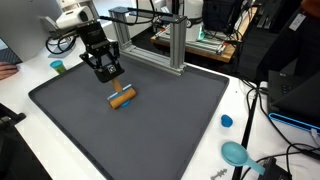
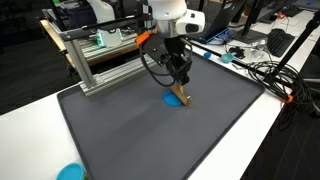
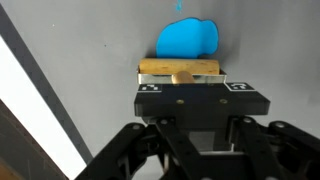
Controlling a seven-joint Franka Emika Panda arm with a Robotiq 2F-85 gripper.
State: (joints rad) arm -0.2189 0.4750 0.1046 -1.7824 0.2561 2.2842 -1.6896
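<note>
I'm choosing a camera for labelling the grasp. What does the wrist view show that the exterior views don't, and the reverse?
Only the wrist view shows the peg between the pads. Only an exterior view shows the dark grey mat's full extent, the small blue cap, the teal round scoop and the aluminium frame. Both show the black gripper shut on the handle.

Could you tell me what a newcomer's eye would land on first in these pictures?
Probably the black gripper over the middle of the dark grey mat, shut on a tan wooden roller, with bright blue dough just beyond it in the wrist view. Next, the aluminium frame at the mat's far edge, and the turquoise scoop on the white table.
</note>
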